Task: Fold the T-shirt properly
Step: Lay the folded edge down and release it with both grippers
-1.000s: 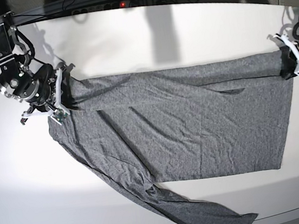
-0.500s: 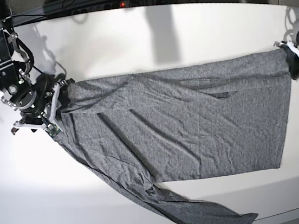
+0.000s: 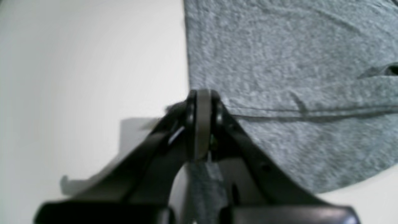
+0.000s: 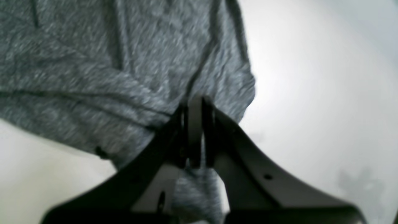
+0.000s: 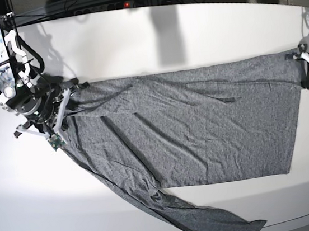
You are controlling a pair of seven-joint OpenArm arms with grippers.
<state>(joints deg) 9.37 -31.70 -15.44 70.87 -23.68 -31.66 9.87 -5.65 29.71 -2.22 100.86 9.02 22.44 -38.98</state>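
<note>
Both tools pinch the T-shirt (image 5: 201, 126) at opposite ends.

Both arms sit way out at opposite ends of the base frame. Right gripper (image 5: 71, 87) is at the left edge, its arm coming down from the upper left corner, jaws pressed together with grey fabric pinched between them. Left gripper (image 5: 301, 59) pokes in at the right edge, mostly cut off, jaws also clamped on cloth in its wrist view.
</note>
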